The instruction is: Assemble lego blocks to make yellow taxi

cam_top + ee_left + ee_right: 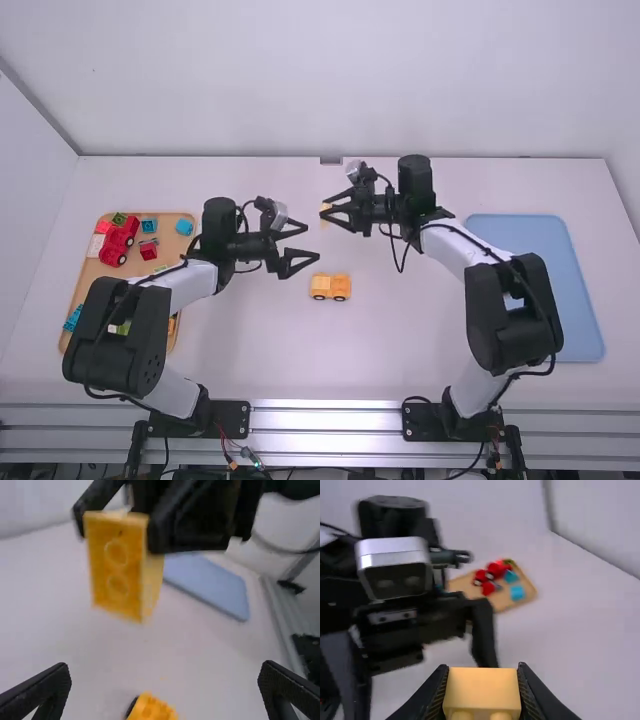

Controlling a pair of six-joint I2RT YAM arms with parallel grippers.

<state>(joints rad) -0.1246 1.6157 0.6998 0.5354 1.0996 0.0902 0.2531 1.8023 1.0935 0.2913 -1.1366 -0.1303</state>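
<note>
My left gripper (312, 243) stands open and holds nothing, left of the middle of the table; the fingers of the left gripper (165, 687) are wide apart. My right gripper (330, 212), farther from the camera and a bit to the right, is shut on a yellow block (325, 213). In the right wrist view the right gripper (482, 690) pinches this yellow block (481, 687) from both sides. The left wrist view has the block (117, 570) up close with its studs showing. A yellow-orange car body on wheels (330, 287) sits on the table below both grippers.
At the left, a wooden tray (68, 300) holds a red toy vehicle (118, 240) and several blocks, partly under the left arm. A blue tray (540, 240) lies at the right, partly behind the right arm.
</note>
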